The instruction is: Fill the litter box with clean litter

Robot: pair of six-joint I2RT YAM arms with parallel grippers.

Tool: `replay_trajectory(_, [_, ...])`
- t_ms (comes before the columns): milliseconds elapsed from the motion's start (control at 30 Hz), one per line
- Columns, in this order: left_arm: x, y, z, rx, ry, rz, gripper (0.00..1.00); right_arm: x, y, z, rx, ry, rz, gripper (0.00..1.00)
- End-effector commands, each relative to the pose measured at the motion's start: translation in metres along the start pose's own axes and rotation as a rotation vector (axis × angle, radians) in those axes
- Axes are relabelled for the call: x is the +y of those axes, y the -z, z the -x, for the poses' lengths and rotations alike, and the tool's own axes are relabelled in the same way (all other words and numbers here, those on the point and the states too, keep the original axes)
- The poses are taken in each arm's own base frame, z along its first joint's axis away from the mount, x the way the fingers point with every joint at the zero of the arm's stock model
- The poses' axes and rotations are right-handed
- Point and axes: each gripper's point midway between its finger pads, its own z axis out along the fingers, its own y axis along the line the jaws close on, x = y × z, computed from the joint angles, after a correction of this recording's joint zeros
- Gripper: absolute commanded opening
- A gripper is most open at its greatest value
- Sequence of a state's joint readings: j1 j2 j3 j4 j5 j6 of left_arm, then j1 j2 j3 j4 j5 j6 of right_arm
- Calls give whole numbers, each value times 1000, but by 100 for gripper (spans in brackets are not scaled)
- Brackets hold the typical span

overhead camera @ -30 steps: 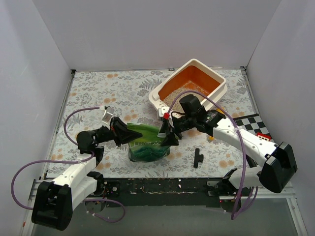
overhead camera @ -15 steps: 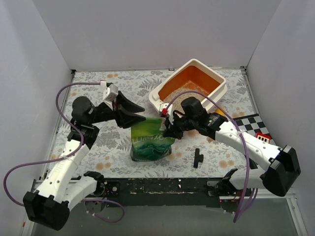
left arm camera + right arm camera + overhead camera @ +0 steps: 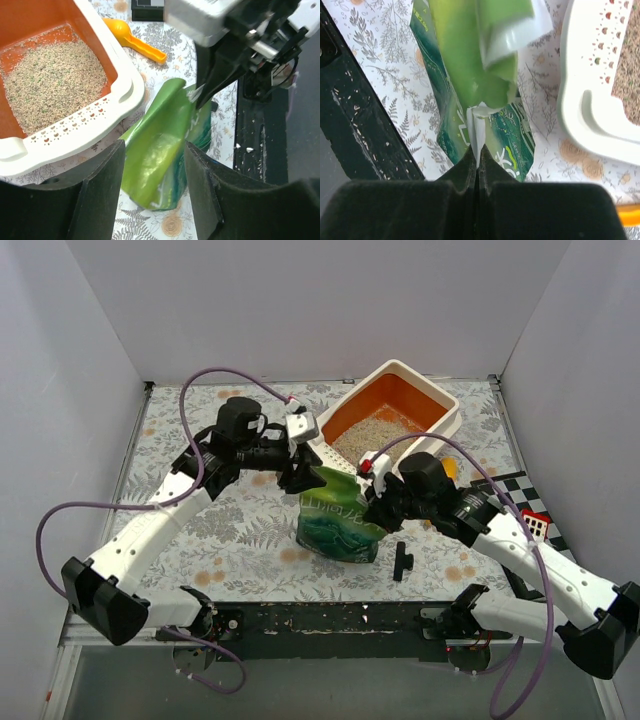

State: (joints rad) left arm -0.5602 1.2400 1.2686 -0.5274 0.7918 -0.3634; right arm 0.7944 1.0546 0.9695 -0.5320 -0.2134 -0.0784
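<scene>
The litter box (image 3: 428, 382), cream outside and orange inside, stands at the back right. A shallow layer of clean litter (image 3: 375, 430) lies in it, and the left wrist view shows both the litter (image 3: 50, 80) and the slotted rim (image 3: 120, 85). A glossy green bag (image 3: 338, 520) stands upright just in front of the box. My right gripper (image 3: 372, 502) is shut on the bag's torn top edge (image 3: 476, 125), fingers pressed together (image 3: 478, 155). My left gripper (image 3: 300, 475) hovers open at the bag's top left, with the bag (image 3: 160, 155) showing between its spread fingers (image 3: 152, 165).
An orange scoop (image 3: 132, 40) lies on the floral cloth to the right of the box, partly hidden behind my right arm in the top view. A small black piece (image 3: 402, 561) lies near the front edge. A checkered board (image 3: 510, 490) sits at the right. White walls enclose three sides.
My left gripper let go of the bag, opened and swung up and right above it. My right gripper shut on the bag's top edge. The bag moved right and now stands taller.
</scene>
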Motion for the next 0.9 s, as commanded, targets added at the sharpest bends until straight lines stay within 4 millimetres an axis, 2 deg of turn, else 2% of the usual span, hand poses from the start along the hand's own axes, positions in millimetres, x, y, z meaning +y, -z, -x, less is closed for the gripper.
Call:
replay_trajectory(0, [1, -4, 8, 51, -121, 2, 51, 7, 23, 15, -118, -17, -6, 1])
replay_trajectory(200, [5, -30, 23, 58, -205, -10, 52, 21, 31, 13, -146, 14, 54, 1])
replay_trajectory(333, [-3, -44, 33, 30, -276, -22, 53, 26, 29, 6, -132, 28, 82, 1])
replay_trajectory(533, [-5, -56, 30, 47, -305, -39, 56, 30, 30, 5, -146, 40, 106, 1])
replay_trajectory(867, [14, -68, 10, 149, -329, -26, 68, 32, 28, 0, -143, 50, 121, 1])
